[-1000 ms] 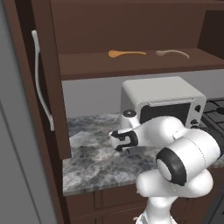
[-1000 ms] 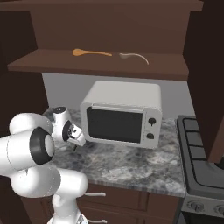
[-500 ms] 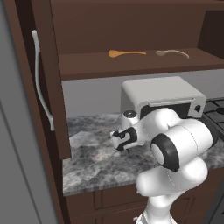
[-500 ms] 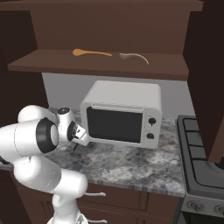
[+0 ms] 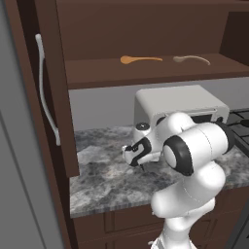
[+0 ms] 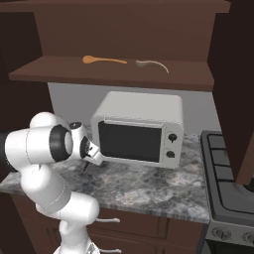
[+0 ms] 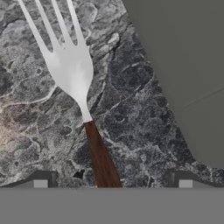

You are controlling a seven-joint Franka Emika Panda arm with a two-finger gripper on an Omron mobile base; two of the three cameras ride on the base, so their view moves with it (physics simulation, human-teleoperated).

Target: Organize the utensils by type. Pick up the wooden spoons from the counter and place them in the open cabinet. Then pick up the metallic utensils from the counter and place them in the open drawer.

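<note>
Gripper [image 7: 112, 186] hung low over the counter [image 7: 144, 127], jaws spread wide, nothing held. Fork [image 7: 72, 72] lay flat on the stone between the fingertips [image 7: 40, 183], silver tines pointing away, dark reddish-brown handle running back toward the hand. Both wooden spoons, orange-tan [image 5: 138, 60] and pale beige [image 5: 191, 59], sat on the cabinet shelf [image 5: 146, 73] above the white microwave [image 6: 139, 126]

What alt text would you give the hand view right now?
A fork with silver tines and a dark reddish-brown handle lies on the grey marbled counter. The open gripper hovers over it, handle running between the fingertips.
</note>
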